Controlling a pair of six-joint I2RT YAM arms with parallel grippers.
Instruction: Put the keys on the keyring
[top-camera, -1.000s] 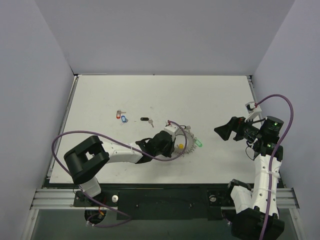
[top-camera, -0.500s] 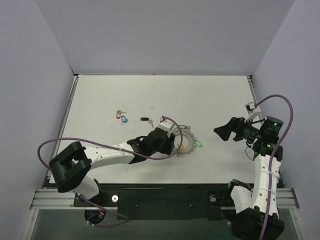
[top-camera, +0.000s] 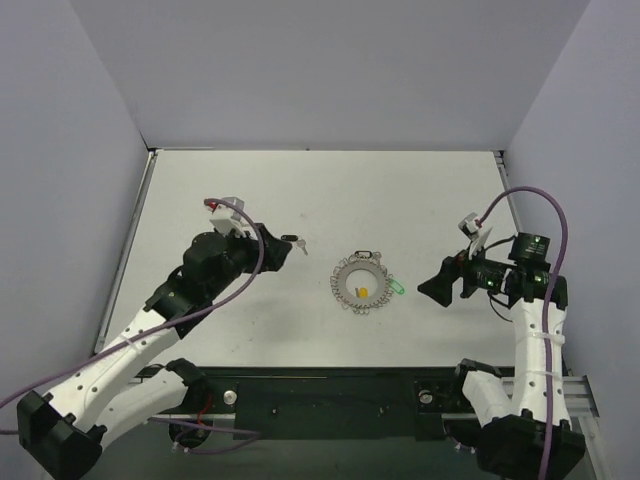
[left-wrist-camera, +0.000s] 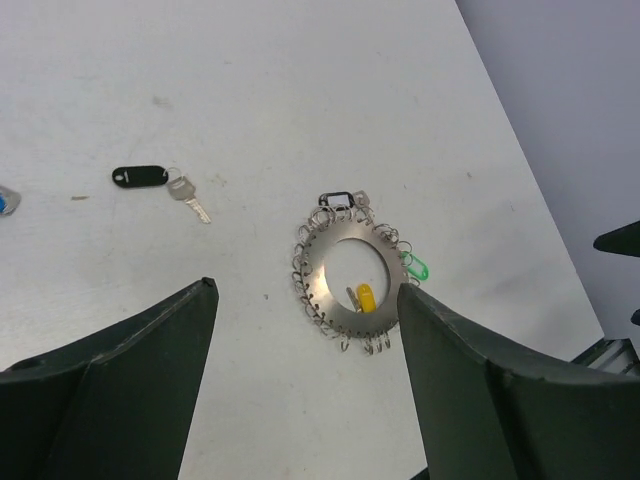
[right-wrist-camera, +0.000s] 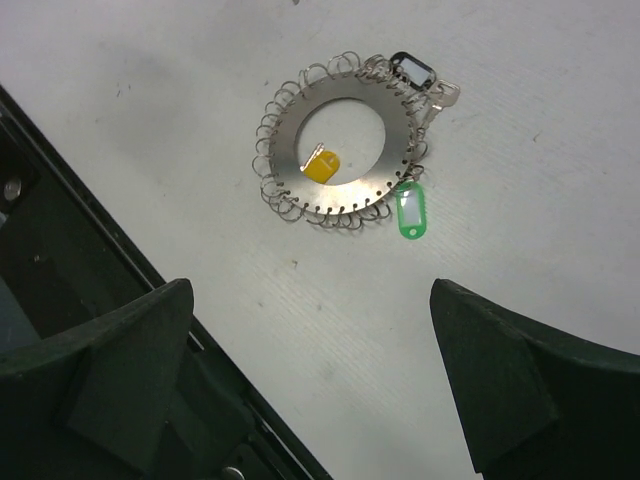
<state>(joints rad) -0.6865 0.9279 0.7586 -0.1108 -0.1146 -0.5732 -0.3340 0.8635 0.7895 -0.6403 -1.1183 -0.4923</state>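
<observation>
The left gripper (left-wrist-camera: 305, 400) is held wide open and empty. The keyring (left-wrist-camera: 350, 232) is seen ahead of it, and a loose black-tagged key (left-wrist-camera: 140, 176) lies ahead and off to the other side. The right gripper (right-wrist-camera: 310, 400), likewise spread and empty, is held up off to the right of the keyring. Fetching a loose key is judged the step in hand. A descent and a fine pinch on its tag are called for.

No legible text, labels, brand marks or numbers, key tags blank, arms unmarked

Bright, even light; soft shadows, sharp focus.
</observation>
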